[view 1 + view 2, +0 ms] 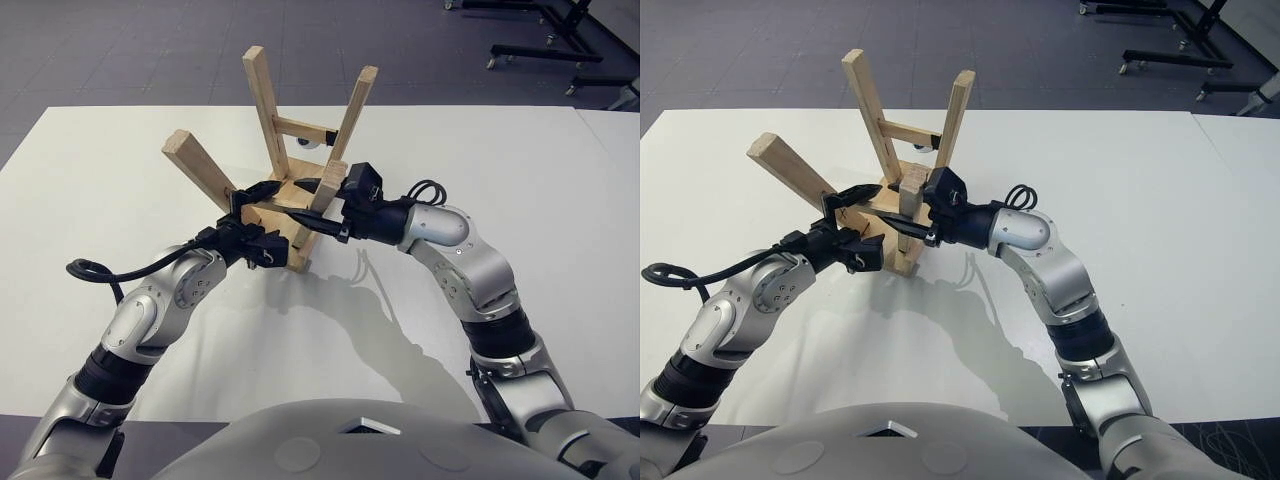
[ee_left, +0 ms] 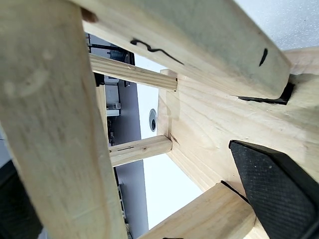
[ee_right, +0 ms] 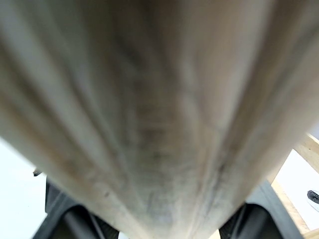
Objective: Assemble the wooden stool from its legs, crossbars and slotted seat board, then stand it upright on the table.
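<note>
Left hand (image 1: 254, 216), forearm angled inward, pinches seat board (image 2: 209, 114) edge; right hand (image 1: 322, 212), wrist turned leftward, clamps stool leg (image 3: 149, 124).

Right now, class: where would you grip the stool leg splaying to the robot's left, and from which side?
I'd grip the splayed leg mid-shaft, from its outer left side: that stretch slants up bare, while its base at the seat board is crowded by the left gripper.

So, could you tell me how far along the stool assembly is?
Done: legs slotted into the seat, crossbars joining them. In hand: left end effector grips the seat, right end effector a leg; the stool lies tilted, legs up. Left: stand it upright on the table.
</note>
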